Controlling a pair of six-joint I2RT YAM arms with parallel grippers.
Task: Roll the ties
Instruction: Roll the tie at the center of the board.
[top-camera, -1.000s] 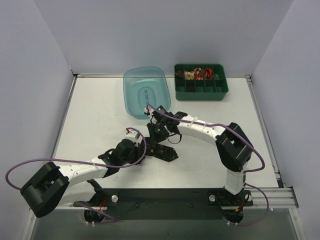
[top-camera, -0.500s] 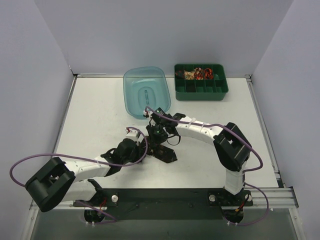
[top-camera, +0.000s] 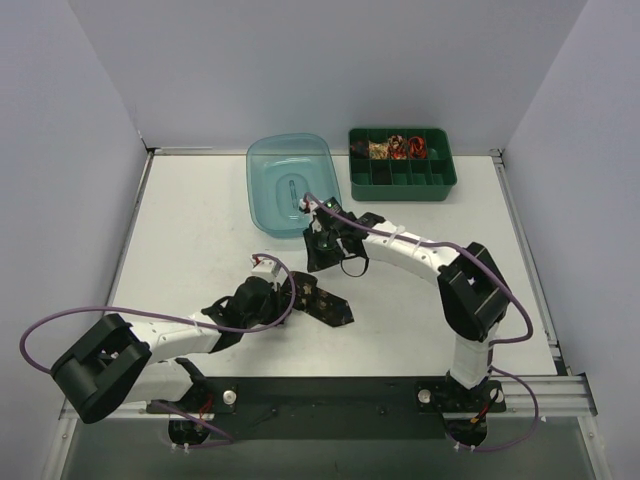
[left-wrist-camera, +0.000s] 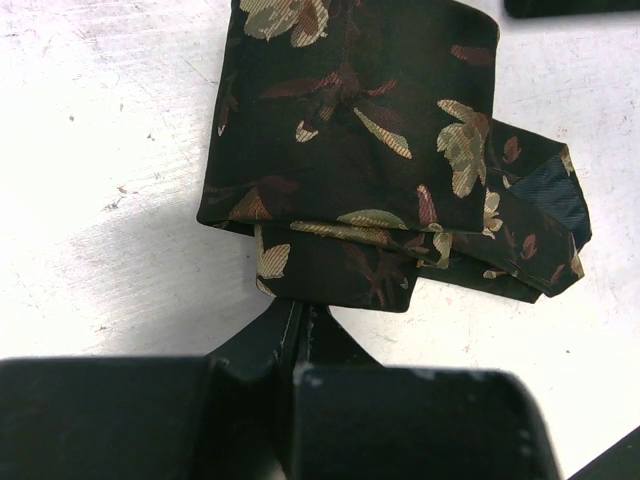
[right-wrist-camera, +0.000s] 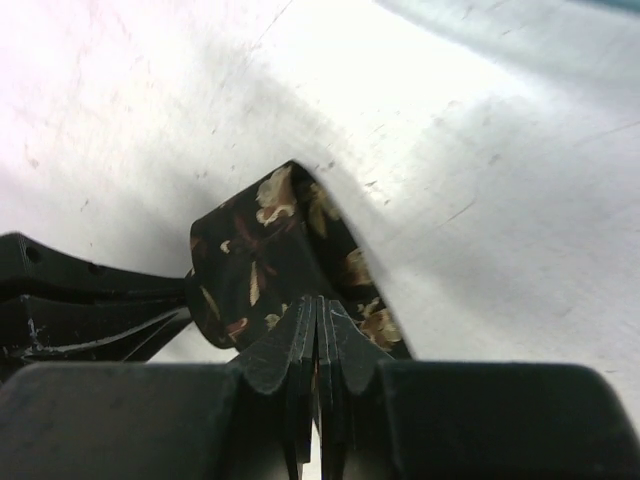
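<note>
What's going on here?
Both arms are working one black floral tie mid-table. The left gripper is shut on the folded end lying flat; the right gripper is shut but empty, near the blue tub. Rolled ties sit in the green tray.

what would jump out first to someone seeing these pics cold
The black floral tie at mid-table stands out first. It is partly folded, with the left pincer shut on its folded edge and the right pincer shut but empty, nearer the teal tub. Next comes the green tray at the back right, with red and beige coils in its far compartments.
</note>
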